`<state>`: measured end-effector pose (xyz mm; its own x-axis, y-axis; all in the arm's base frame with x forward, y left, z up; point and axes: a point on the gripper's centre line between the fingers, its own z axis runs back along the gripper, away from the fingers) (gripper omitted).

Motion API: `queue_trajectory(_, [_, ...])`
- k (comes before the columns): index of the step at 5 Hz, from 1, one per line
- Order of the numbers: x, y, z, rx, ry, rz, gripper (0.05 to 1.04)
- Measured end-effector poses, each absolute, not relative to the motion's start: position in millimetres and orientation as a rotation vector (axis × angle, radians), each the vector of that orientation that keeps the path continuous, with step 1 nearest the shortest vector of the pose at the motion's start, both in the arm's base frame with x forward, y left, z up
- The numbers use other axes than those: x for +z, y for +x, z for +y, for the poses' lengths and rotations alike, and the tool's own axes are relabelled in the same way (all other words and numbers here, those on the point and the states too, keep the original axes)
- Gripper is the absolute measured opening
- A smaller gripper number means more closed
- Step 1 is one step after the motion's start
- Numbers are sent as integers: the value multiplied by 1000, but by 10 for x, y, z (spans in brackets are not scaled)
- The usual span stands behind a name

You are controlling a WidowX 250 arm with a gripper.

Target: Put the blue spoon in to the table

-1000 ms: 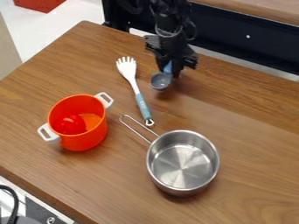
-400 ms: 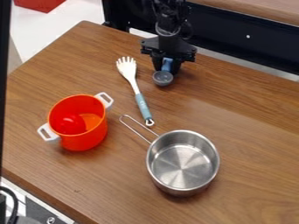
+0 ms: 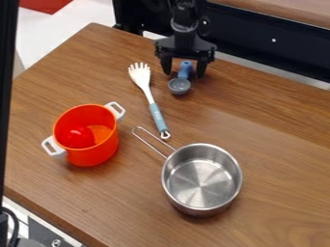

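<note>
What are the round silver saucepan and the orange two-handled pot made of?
The round silver saucepan looks like polished stainless steel, given its mirror-like highlights. The orange two-handled pot seems smooth, glossy plastic, judging by its bright, even colour, though enamelled metal is possible.

Under the claw lies a brown wood-grain table, one corner pointing up and left of it in the view. Behind the claw stands a dark panel with a small pale dot, a light strip along its foot and a wooden ledge above. Upper left of the claw, a red object sits by white floor. Far below and left, a black cable curves beside the table. Soft light falls across the wood, right of and below the claw.
</note>
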<state>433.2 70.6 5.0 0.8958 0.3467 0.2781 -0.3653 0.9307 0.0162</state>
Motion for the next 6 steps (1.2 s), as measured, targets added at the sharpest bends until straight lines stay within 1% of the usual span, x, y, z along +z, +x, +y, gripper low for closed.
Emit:
queue_trajectory(1, [44, 4271, 693, 375, 51, -248, 1000])
queue_trajectory(2, [234, 4158, 633, 350, 50, -288, 999])
queue_trajectory(3, [325, 4017, 478, 281, 40, -300, 1000])
queue_trajectory(4, [472, 3791, 414, 210, 17, -297, 1000])
queue_trajectory(5, [557, 3609, 602, 189, 26, -286, 1000])
queue_trajectory(6, [544, 3443, 839, 168, 6, -260, 1000])
